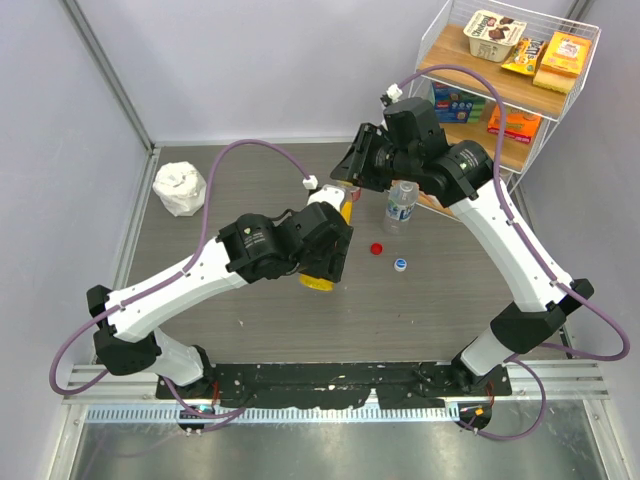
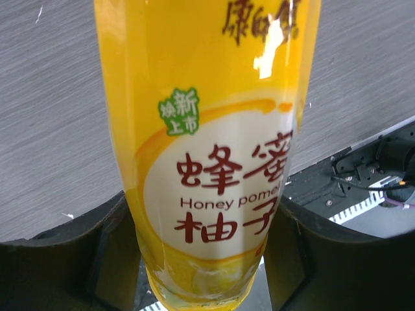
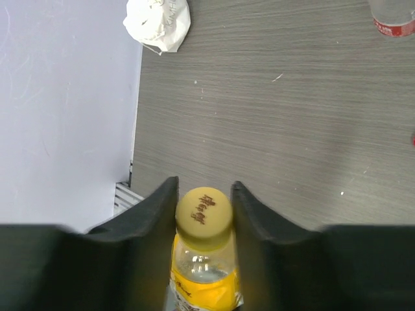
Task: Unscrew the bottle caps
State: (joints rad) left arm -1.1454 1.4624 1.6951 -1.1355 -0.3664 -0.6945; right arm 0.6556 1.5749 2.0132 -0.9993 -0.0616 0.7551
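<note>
The yellow bottle [image 1: 322,272] is held tilted above the table. My left gripper [image 1: 322,245] is shut on its labelled body [image 2: 214,149], one finger on each side. My right gripper [image 1: 349,188] is shut on its yellow cap [image 3: 204,210], with both fingers [image 3: 157,214] pressed against the cap's sides. The small clear bottle [image 1: 402,203] with the blue-white label stands capless just right of it. A red cap [image 1: 377,248] and a pale blue-white cap [image 1: 400,265] lie loose on the table. A clear bottle with a red label [image 3: 393,17] shows at the right wrist view's top edge.
A crumpled white wad [image 1: 180,188] lies at the table's far left and also shows in the right wrist view [image 3: 159,23]. A wire shelf [image 1: 575,95] with boxed snacks stands at the back right. A pale grey-white wall runs along the left edge.
</note>
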